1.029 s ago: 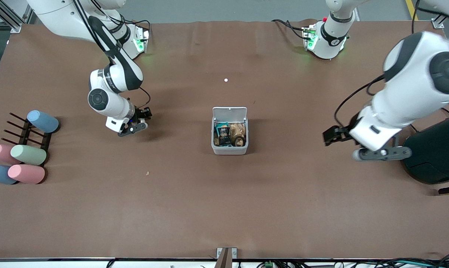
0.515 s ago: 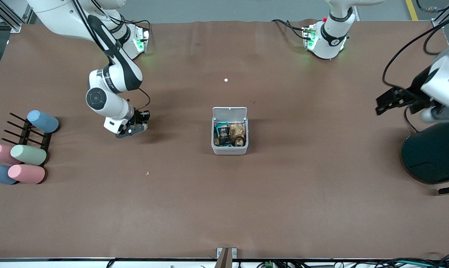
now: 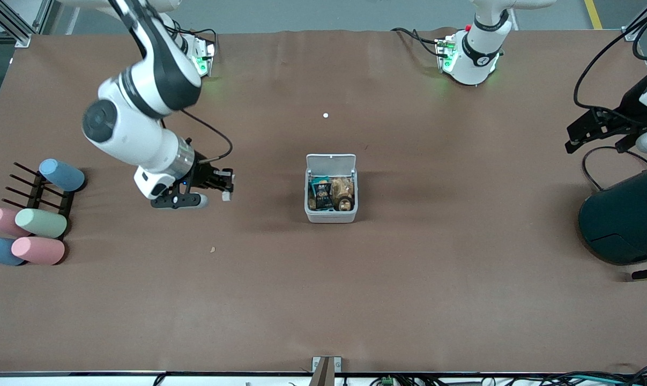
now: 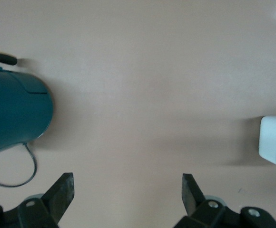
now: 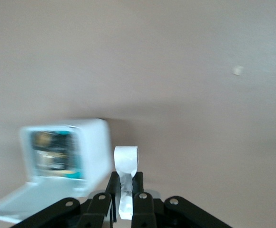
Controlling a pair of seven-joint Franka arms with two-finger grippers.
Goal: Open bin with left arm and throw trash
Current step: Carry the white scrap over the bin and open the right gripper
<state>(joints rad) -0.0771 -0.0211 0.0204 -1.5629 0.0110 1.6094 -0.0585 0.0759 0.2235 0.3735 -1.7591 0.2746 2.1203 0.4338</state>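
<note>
Bin [image 3: 331,188] sits mid-table, lid already up. The right gripper [image 3: 225,188] has risen from the table pinching a small white piece [image 5: 125,161], ready to drop in; the left gripper [image 4: 127,191], spread wide, has withdrawn above the teal container [image 3: 626,220].

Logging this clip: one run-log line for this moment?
square white-grey plastic bin: lid open | right tool: grips small white piece | left tool: open
</note>
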